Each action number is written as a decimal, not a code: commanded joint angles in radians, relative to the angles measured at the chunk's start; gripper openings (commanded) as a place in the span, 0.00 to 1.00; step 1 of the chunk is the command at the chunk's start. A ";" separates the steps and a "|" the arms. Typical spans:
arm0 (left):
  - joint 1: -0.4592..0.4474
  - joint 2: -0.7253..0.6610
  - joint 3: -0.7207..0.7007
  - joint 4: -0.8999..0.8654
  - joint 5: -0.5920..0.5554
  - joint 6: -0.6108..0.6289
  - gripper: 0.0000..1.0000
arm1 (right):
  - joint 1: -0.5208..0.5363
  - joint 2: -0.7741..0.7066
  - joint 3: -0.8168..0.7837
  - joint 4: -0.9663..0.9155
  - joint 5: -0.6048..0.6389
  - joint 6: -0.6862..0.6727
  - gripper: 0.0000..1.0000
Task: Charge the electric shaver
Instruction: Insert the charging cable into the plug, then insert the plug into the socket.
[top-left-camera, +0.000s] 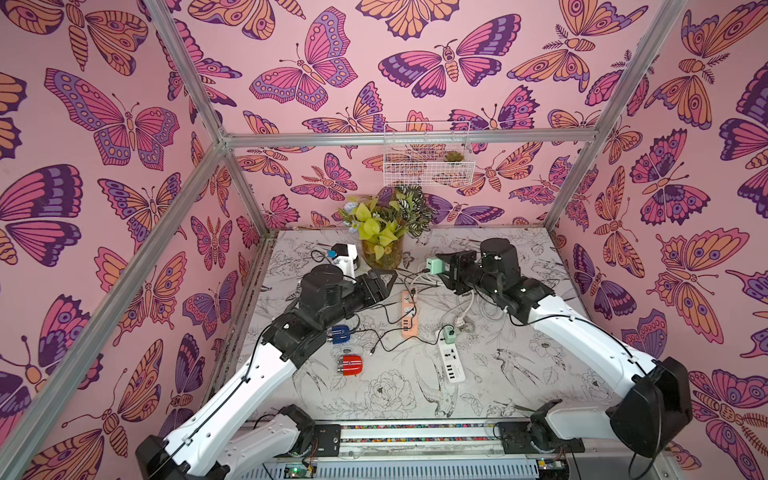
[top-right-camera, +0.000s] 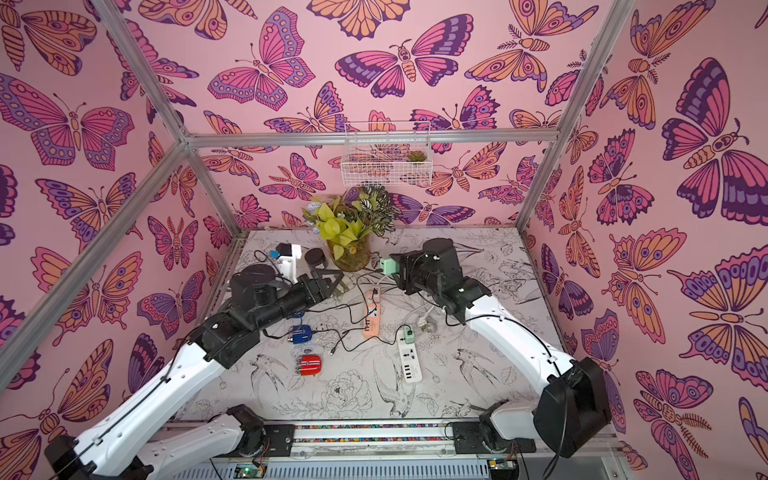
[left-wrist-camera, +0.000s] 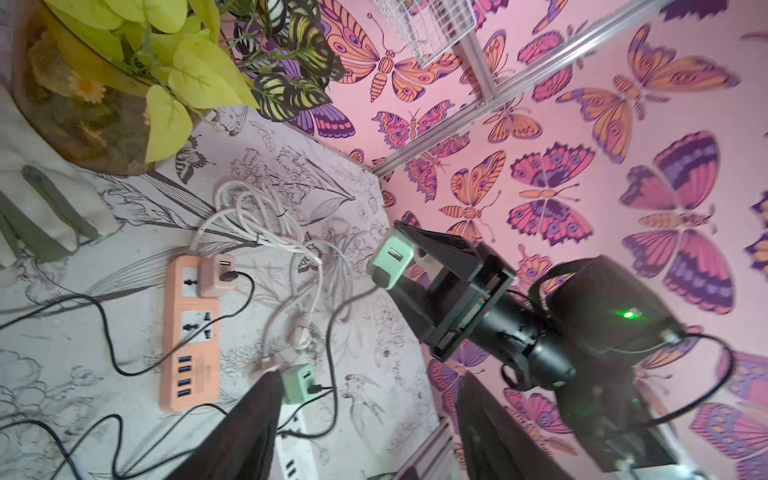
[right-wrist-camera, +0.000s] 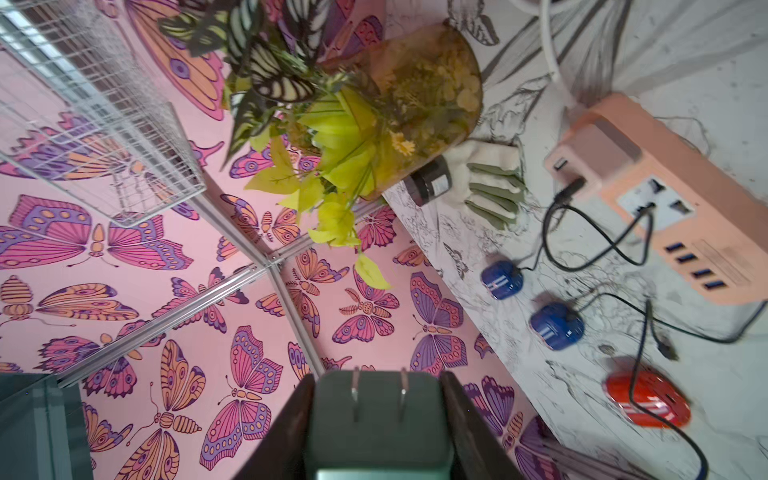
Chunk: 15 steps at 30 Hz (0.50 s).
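Right claw pinches the mint green charger; left claw hangs spread and empty.

A mint-green cube-shaped charger is gripped by the right hand; the left hand is shown spread, empty.

A: How many shavers?
B: Three: a red shaver, a blue shaver and a second blue shaver.
A: Power strips?
B: Two: an orange power strip and a white power strip.
A: Chargers?
B: Three: a pink charger, a green charger and a second green charger.
A: Anything else?
B: One vase, one wire basket, one black jar, one folded cloth. The black cables are too tangled to count.
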 joint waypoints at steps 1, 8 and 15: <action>-0.028 0.089 0.013 -0.001 0.046 0.244 0.72 | -0.023 -0.021 0.032 -0.154 -0.168 -0.030 0.00; -0.116 0.220 0.045 0.108 0.055 0.399 0.79 | -0.048 -0.020 -0.002 -0.159 -0.286 0.003 0.00; -0.154 0.331 0.068 0.165 0.027 0.372 0.78 | -0.050 -0.011 0.010 -0.158 -0.306 0.000 0.00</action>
